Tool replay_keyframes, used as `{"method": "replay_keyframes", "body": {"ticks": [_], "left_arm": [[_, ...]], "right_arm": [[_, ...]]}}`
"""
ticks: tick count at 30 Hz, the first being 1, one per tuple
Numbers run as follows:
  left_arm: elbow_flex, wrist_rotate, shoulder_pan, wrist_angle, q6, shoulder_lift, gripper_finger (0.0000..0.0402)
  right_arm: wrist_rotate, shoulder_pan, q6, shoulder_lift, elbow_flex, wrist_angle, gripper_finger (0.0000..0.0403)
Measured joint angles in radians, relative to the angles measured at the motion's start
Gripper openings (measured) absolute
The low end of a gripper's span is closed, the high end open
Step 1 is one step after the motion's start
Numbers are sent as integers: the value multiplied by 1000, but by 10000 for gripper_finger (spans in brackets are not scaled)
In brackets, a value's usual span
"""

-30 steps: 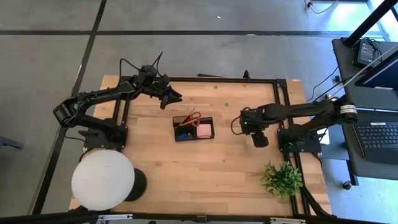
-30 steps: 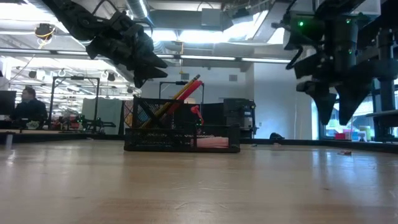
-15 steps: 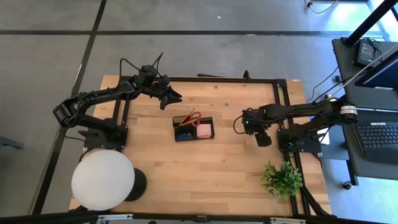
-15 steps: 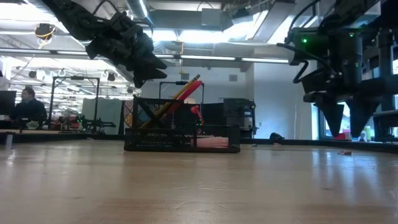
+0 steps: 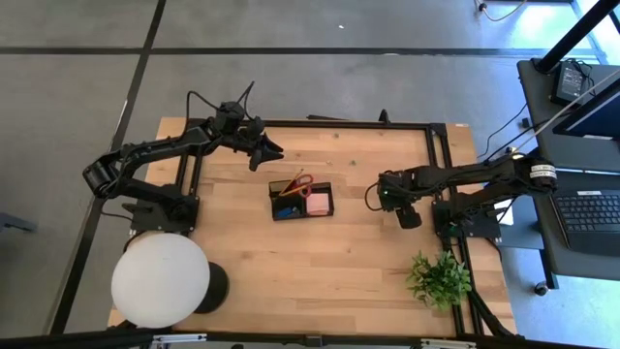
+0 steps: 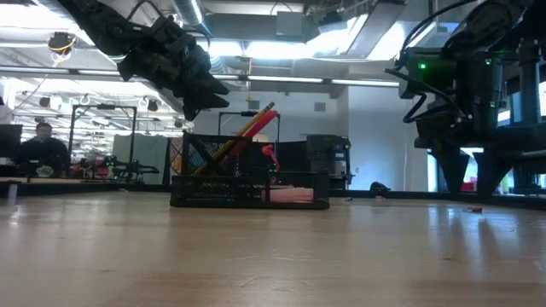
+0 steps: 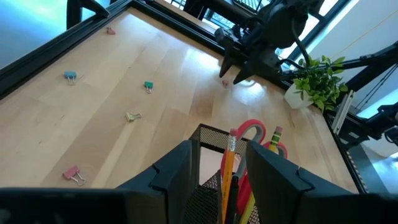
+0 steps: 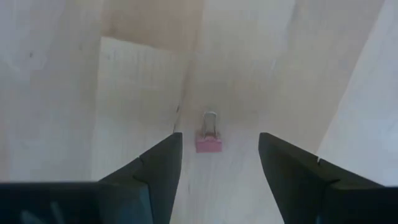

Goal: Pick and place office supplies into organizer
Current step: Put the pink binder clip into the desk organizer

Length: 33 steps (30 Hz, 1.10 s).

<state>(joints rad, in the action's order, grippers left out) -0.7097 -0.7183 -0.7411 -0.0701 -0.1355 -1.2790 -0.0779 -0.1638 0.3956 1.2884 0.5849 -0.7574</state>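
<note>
Pink binder clip [image 8: 209, 142], visible only from the wrist, lies between the right tool's [image 8: 217, 163] open fingers.

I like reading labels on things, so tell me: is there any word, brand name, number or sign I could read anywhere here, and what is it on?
None can be read.
Organizer: no label shows.
Scissors, pencils and pink binder clip: no print visible.
Laptop beside the table: keys too small to read.
Room behind, in the low view: any signs are too blurred to read.
</note>
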Motion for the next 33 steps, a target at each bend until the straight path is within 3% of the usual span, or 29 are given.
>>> {"method": "replay_keyframes", "body": {"ticks": [14,33], "left_arm": [[0,0,0,0,0,0,147],[0,0,0,0,-35,0,147]], "right_arm": [[0,0,29,-3,-77,105,216],[12,0,31,0,-71,89,216]]}}
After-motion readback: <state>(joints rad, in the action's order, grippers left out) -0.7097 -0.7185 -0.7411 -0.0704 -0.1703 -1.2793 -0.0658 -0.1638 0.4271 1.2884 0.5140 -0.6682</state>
